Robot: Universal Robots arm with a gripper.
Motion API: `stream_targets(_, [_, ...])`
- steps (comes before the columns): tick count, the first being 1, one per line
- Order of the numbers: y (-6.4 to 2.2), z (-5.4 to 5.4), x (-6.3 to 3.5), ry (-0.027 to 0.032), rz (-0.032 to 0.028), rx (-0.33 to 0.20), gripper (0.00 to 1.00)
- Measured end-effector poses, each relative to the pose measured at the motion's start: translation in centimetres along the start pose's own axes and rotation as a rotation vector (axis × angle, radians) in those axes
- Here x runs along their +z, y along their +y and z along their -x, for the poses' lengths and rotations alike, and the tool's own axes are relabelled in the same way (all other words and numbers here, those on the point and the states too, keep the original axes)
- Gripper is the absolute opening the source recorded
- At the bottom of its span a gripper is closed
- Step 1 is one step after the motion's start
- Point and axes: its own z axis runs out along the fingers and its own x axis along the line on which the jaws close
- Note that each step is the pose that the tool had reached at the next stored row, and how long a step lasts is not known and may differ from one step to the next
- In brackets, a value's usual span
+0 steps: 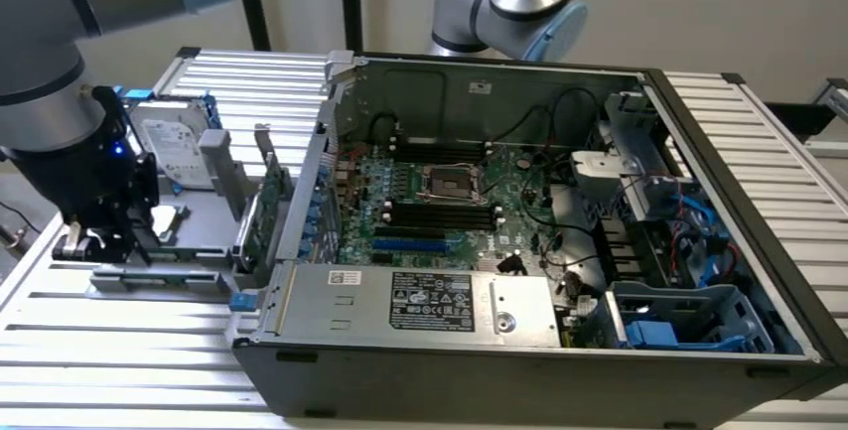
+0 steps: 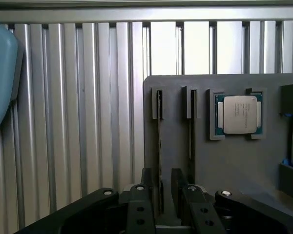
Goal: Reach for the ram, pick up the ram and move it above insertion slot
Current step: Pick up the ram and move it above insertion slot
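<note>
Hanging over the gray tray [image 2: 244, 165], my pincer [image 2: 161, 179] stands part open, a finger on each side of the ram [image 2: 159, 141] in its slot. Squeezing crooked could tip or jam the thin stick.

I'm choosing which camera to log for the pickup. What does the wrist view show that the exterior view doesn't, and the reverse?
Wrist view adds: a clearer look at the ram, a thin dark stick seen edge-on in its slot, between the fingers of the part-open gripper; a silver square processor chip. Exterior view adds: the open black computer case, its green motherboard, the silver boxy hard drive. Shared: both ram sticks, the gripper, the grey holder tray, the ribbed metal table.
</note>
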Motion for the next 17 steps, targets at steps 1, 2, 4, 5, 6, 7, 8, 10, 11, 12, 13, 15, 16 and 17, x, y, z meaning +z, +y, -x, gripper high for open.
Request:
stream_targets(1, [0.00, 0.0, 0.18, -0.0004, 0.0000, -0.001, 0.31])
stream_targets(2, [-0.01, 0.0, 0.36, -0.0008, -0.0001, -0.002, 0.31])
stream_targets(4, [-0.02, 0.0, 0.72, -0.0017, 0.0000, -0.003, 0.31])
stream_targets(5, [-0.02, 0.0, 0.92, -0.0022, 0.0000, -0.005, 0.31])
stream_targets(6, [-0.03, 0.0, 1.10, -0.0027, 0.0000, -0.006, 0.31])
stream_targets(7, [-0.04, 0.0, 1.28, -0.0030, 0.0001, -0.007, 0.31])
stream_targets(8, [-0.04, 0.0, 1.45, -0.0034, 0.0001, -0.008, 0.31])
stream_targets(10, [-0.05, 0.0, 1.82, -0.0044, 0.0000, -0.010, 0.31])
stream_targets(11, [-0.06, -0.1, 1.99, -0.0047, 0.0002, -0.012, 0.31])
stream_targets(12, [-0.06, -0.1, 2.17, -0.0051, 0.0001, -0.013, 0.31])
stream_targets(13, [-0.07, -0.1, 2.36, -0.0054, 0.0002, -0.014, 0.31])
stream_targets(15, [-0.07, -0.1, 2.72, -0.0059, 0.0003, -0.016, 0.31])
stream_targets(16, [-0.08, -0.1, 2.90, -0.0062, 0.0002, -0.017, 0.31])
stream_targets(17, [-0.09, -0.1, 3.08, -0.0064, 0.0002, -0.018, 0.31])
